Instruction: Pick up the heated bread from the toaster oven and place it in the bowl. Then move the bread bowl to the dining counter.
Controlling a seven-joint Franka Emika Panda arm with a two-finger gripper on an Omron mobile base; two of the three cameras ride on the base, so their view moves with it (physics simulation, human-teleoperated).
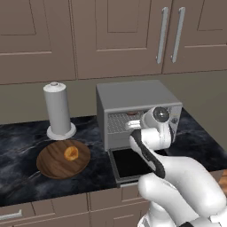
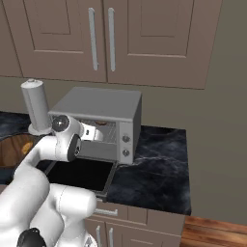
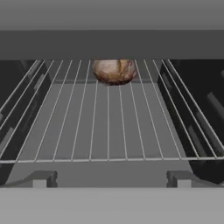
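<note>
One step underway: reach for small reddish-brown bread lump (image 3: 113,71) at back of wire rack (image 3: 109,127) inside boxy grey toaster oven (image 1: 133,95). Gripper (image 3: 109,179) wide open, empty, at oven mouth. Next: advance deeper, close on bread. Dark wooden bowl (image 1: 53,162) waits on counter (image 1: 22,137).

The white arm (image 1: 155,146) rose from its base, bent at the elbow and reached forward, wrist level. Its gripper (image 3: 109,177) held both fingers (image 3: 41,178) spread wide, gripping nothing.
</note>
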